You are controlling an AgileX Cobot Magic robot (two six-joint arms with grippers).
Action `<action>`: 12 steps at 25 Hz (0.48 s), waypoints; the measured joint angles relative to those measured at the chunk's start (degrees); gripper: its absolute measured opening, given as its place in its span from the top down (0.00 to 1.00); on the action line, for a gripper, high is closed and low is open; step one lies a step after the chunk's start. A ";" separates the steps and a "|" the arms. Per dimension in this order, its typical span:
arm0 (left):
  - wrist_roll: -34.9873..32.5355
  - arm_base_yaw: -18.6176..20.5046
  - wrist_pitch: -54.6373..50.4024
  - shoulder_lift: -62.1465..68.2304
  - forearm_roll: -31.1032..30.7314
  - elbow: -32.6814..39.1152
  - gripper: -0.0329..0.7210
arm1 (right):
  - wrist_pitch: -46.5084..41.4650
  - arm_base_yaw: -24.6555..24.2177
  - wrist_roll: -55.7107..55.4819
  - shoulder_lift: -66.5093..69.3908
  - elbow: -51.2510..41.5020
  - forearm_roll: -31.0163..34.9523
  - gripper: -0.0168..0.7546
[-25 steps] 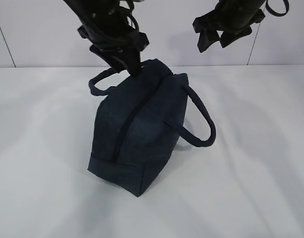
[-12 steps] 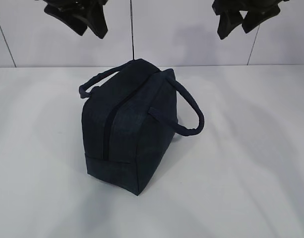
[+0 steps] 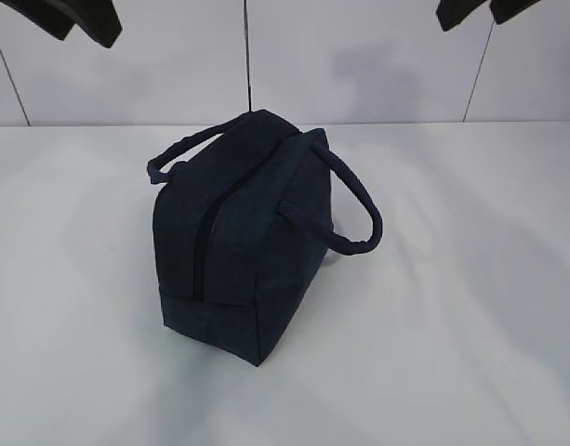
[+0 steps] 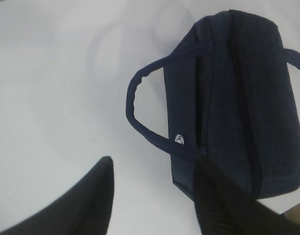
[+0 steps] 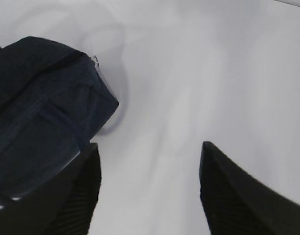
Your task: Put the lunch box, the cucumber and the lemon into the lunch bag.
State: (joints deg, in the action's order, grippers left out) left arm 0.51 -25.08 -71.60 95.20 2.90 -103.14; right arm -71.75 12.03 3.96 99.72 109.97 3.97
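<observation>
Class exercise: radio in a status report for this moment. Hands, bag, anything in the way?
Left hand open, empty. Right hand open, empty, above table. Lunch bag upright, zipped shut. Nothing in the way.

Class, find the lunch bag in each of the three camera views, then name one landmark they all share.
Exterior view: lunch bag stands centre, zipped.
Left wrist view: upper right, beyond the fingers.
Right wrist view: left edge, zipper end showing.
Shared landmark: the zipper line along the bag's top.

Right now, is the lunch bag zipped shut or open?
Shut. The zipper line along the top of the lunch bag shows no gap or lining in the exterior or left wrist view. It stands upright, both handles drooped outward.
</observation>
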 joint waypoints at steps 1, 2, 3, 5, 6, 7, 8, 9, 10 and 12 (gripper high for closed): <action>0.14 0.00 0.00 -1.78 0.10 1.15 0.47 | 0.00 0.00 0.00 -1.98 -1.90 0.00 0.36; 0.23 0.00 0.00 -3.35 0.21 2.50 0.47 | 0.00 0.00 0.00 -4.07 -3.88 0.00 0.36; 0.33 0.00 -0.06 -5.26 0.23 3.77 0.47 | 0.00 0.00 0.00 -5.91 -5.53 0.10 0.36; 0.36 0.00 -0.06 -9.23 0.33 6.03 0.47 | -0.05 0.00 0.69 -10.50 -9.39 0.10 0.36; 0.36 0.00 -0.06 -10.89 0.33 7.30 0.47 | -0.14 0.00 1.50 -12.48 -10.91 0.10 0.36; 0.36 0.00 -0.14 -12.83 0.33 8.54 0.47 | -0.24 0.00 2.07 -14.82 -12.76 0.10 0.36; 0.36 0.00 -0.21 -14.70 0.33 9.56 0.47 | -0.18 0.00 2.48 -17.14 -14.57 0.19 0.36; 0.36 0.00 -0.29 -16.53 0.33 10.82 0.47 | -0.18 0.00 2.75 -19.42 -16.41 0.19 0.36; 0.36 0.00 -0.29 -18.07 0.33 12.19 0.47 | -0.29 0.00 2.95 -21.31 -17.95 0.19 0.36; 0.36 0.00 -0.43 -21.72 0.35 14.95 0.48 | -0.28 0.00 3.17 -25.73 -21.66 0.19 0.36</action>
State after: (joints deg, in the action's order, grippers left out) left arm 0.88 -25.08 -72.03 73.48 3.25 -88.20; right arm -72.03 12.03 7.13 73.99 88.31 4.16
